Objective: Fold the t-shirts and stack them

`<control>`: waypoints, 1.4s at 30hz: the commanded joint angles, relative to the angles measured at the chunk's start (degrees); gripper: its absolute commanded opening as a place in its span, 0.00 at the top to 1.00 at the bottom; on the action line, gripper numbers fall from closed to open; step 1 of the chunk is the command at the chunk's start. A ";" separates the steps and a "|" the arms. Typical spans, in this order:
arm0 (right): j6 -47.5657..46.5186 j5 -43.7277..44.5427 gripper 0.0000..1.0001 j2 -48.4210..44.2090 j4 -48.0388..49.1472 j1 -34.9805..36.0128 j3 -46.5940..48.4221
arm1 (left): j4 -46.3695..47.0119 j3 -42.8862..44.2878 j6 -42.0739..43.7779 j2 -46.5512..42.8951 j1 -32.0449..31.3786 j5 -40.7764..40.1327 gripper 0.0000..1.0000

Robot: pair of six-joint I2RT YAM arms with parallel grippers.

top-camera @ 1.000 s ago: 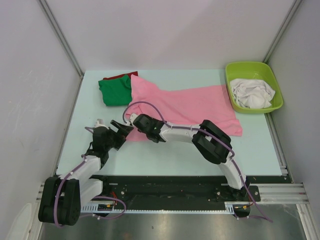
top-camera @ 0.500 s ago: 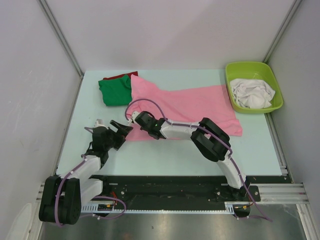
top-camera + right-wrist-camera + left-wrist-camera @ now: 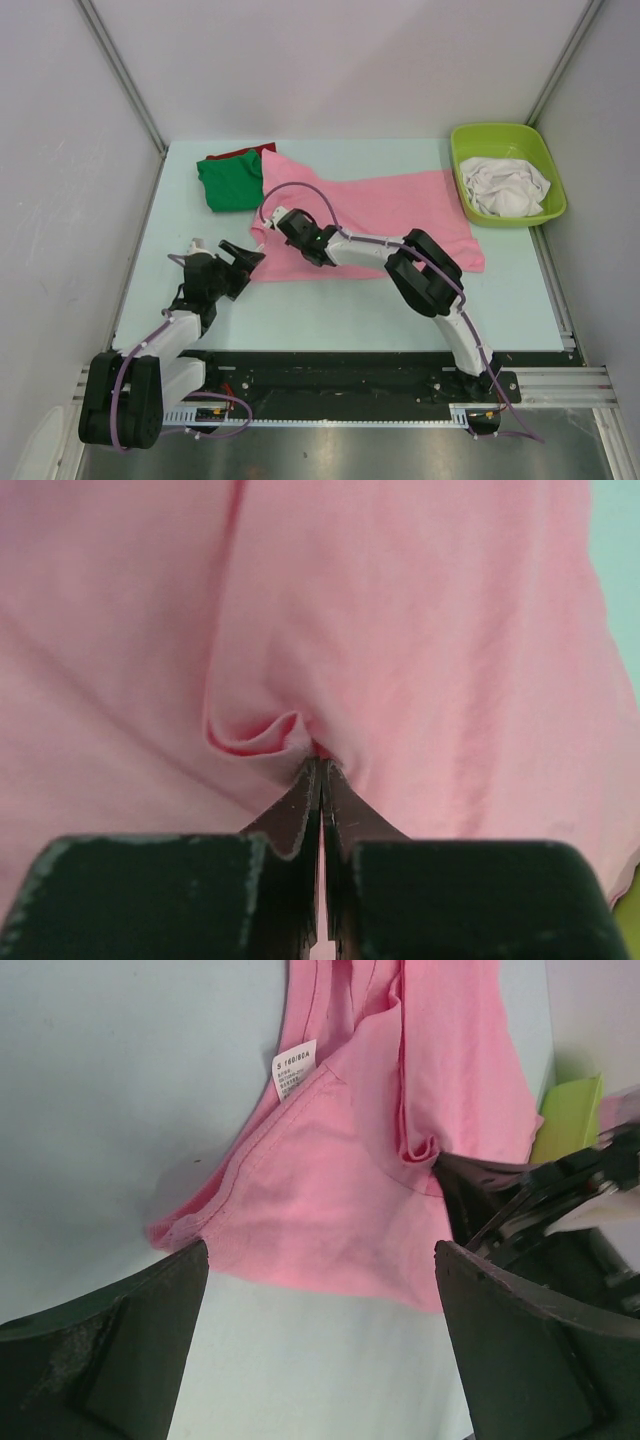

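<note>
At the bottom of the top view both arms rise from the near edge of the table (image 3: 350,310). The left gripper (image 3: 243,256) sits at lower left of centre, jaws spread wide with nothing between them, its tips just beside the near left corner of the pink shirt (image 3: 400,205). In the left wrist view that corner lies between the two dark fingers (image 3: 120,1350), and a small white label (image 3: 295,1068) shows at the neckline above it. The right arm reaches leftward across the middle of the frame. The right gripper (image 3: 320,770) has its jaws pressed together, pinching a small pucker of pink cloth near the shirt's left edge. The pink shirt lies spread across the centre of the table, running to the right. Behind it at upper left the green shirt (image 3: 228,183) lies folded, touching the pink one, with a red shirt (image 3: 240,153) showing along its far edge. At upper right stands a lime tub (image 3: 465,140) holding crumpled white shirts (image 3: 508,187).
</note>
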 commanded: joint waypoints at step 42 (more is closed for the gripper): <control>51.52 1.85 0.00 -47.77 -10.96 -24.38 -32.31 | -26.43 6.91 10.38 -12.94 -5.22 -2.65 0.06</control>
